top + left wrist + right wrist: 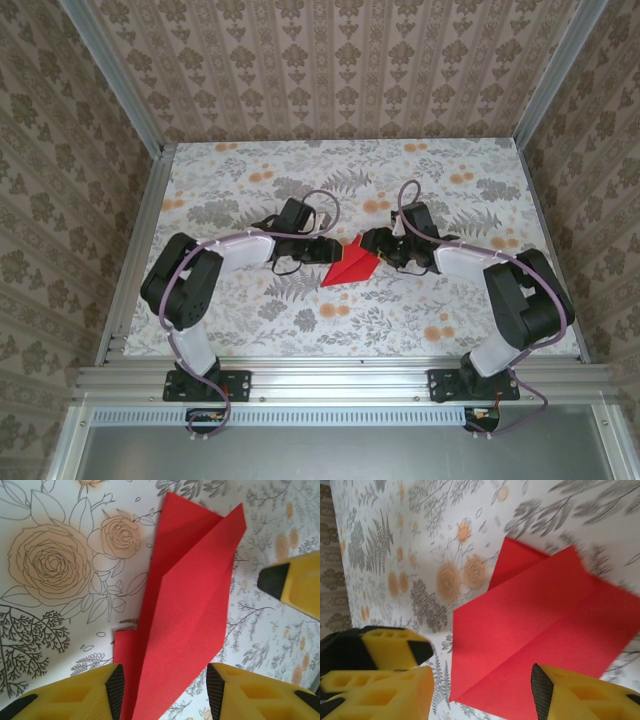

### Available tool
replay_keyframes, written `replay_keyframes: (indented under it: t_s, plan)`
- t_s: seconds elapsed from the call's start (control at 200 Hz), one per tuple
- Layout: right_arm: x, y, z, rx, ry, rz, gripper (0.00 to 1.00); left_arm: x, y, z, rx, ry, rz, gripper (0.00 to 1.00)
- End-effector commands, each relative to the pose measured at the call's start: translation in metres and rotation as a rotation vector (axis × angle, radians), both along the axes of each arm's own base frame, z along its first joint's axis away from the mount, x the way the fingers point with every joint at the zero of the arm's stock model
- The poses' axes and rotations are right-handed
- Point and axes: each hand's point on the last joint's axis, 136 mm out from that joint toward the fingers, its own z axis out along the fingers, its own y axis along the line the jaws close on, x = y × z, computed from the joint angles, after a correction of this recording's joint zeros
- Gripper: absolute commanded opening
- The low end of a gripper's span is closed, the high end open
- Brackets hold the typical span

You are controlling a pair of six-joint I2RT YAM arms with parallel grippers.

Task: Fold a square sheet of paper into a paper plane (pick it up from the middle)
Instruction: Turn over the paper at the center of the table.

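Top external: paper plane (350, 266) lies on surface (420, 320) between left pincer (165, 676) and right pincer (482, 679); both half open, straddling red paper, clamping nothing.

bright red paper plane (185, 620); yellow, black-tipped pincer fingers (255, 692); grey-and-orange floral table (250, 315)

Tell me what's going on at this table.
Two robot arms are folding red paper into a plane. The paper plane, already pointed and creased, lies on the floral table between them. The left hand and the right hand both stand open, each straddling the paper without pinching it.
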Motion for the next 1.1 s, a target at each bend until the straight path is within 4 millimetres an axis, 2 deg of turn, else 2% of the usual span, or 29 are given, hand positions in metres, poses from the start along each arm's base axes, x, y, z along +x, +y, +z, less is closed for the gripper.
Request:
replay_keyframes:
  t_s: [0.0,0.285,0.47,0.57,0.675,0.76,0.93,0.945,1.095]
  plan:
    - [-0.001,0.014,-0.013,0.033,0.043,0.006,0.56,0.009,-0.005,-0.001,-0.007,-0.001,0.011,0.50]
    - [0.006,0.042,-0.025,0.096,0.060,0.034,0.48,0.012,0.005,-0.007,-0.008,0.014,0.053,0.50]
    - [0.015,0.051,-0.026,0.146,0.053,0.018,0.40,0.014,0.014,-0.007,-0.014,0.012,0.087,0.50]
    - [0.021,0.053,-0.030,0.158,0.059,-0.001,0.31,0.017,0.022,-0.003,-0.012,0.002,0.116,0.51]
    - [0.026,0.051,-0.023,0.143,0.041,-0.011,0.12,0.022,0.037,0.001,-0.003,-0.008,0.161,0.53]
    - [0.024,0.045,-0.009,0.069,0.031,0.009,0.05,0.028,0.053,0.008,0.018,-0.020,0.204,0.56]
    - [0.004,0.013,0.025,-0.223,0.044,0.106,0.02,0.040,0.092,0.032,0.070,-0.073,0.300,0.70]
    - [0.003,0.010,0.028,-0.247,0.044,0.112,0.02,0.046,0.103,0.035,0.078,-0.078,0.330,0.71]
    - [-0.014,-0.025,0.051,-0.518,0.047,0.173,0.02,0.056,0.152,0.059,0.174,-0.133,0.460,0.80]
